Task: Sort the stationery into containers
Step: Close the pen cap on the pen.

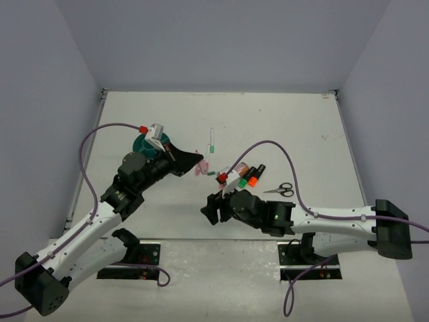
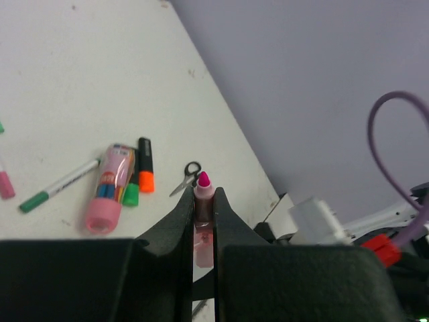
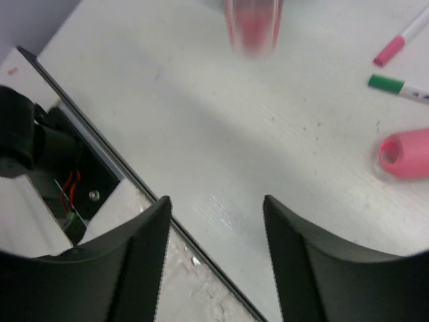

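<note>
the white table (image 1: 295, 127) fills the middle of the top view. the teal organiser (image 1: 142, 143) sits left of centre, half hidden behind the left arm's wrist, so its compartments cannot be read.

the left gripper (image 2: 203, 204) is pinched narrow on a pink-tipped pen (image 2: 203, 180) at centre frame, with the tip poking past the fingertips and pointing away from the organiser. the turn back looks risky: the jutting pen could catch the rim or a divider and twist out of so thin a hold.

the right gripper (image 3: 214, 221) stands wide and empty, low in the middle of the top view. if both arms work the centre together, they may knock each other.

the pink tube (image 1: 238, 169), green highlighter (image 1: 242, 180) and orange highlighter (image 1: 253, 176) lie bunched right of centre. a grab at one would probably shove or roll its neighbours.

the scissors (image 1: 280, 190) lie flat further right, and fingers may skid off something so low. the thin white pen (image 1: 212, 139) above centre could roll away.
</note>
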Tool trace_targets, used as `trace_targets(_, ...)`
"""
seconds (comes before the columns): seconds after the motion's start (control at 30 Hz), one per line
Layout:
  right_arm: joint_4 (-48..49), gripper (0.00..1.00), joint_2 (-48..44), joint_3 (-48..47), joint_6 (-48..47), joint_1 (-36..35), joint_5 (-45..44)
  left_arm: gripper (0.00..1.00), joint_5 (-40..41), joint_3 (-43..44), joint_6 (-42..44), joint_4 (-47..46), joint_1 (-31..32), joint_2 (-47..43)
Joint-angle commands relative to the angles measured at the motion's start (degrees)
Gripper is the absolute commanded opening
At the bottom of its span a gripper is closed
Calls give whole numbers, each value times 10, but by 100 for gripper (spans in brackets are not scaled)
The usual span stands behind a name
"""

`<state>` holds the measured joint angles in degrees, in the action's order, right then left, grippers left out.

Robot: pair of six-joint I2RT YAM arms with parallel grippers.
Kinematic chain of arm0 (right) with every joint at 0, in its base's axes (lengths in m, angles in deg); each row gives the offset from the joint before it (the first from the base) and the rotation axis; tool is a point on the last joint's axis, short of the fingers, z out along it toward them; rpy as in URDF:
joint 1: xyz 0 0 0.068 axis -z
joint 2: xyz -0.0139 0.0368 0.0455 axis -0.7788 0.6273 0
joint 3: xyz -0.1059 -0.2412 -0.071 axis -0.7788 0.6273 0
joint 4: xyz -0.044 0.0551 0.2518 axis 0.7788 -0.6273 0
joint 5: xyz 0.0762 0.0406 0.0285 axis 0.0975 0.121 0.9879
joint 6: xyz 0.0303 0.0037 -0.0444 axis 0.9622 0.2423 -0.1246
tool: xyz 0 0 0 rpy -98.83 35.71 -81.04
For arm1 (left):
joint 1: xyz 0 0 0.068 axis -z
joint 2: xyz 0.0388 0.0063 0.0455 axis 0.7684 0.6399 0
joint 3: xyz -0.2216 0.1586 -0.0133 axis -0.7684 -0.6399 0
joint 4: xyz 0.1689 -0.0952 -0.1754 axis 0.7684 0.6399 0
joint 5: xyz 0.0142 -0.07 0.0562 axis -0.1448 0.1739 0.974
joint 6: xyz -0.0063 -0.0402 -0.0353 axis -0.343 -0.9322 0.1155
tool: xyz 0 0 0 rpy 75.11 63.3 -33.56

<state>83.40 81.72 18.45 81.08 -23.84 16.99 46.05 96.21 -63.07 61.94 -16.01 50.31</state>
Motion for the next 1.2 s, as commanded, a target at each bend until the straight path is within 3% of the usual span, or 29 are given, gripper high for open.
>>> trace_targets(0.0,-23,74,-30,11,13,-2,6,0,17,30,6,-69,-2,-12)
trace_targets(0.2,-57,76,-113,9,56,2,16,0,-33,18,-4,-107,-2,5)
trace_targets(0.4,-47,78,-191,8,147,140,234,0,-98,-22,-43,-201,-1,19)
trace_targets(0.57,-21,73,-180,-25,170,186,309,0,-143,-60,-75,-286,2,32)
trace_targets(0.67,8,66,-161,-36,185,198,314,0,-158,-64,-82,-301,9,35)
trace_targets(0.83,64,63,-132,-43,210,219,335,0,-178,-60,-97,-314,16,41)
trace_targets(1.17,69,57,-87,-109,206,236,342,0,-178,-91,-121,-320,30,48)
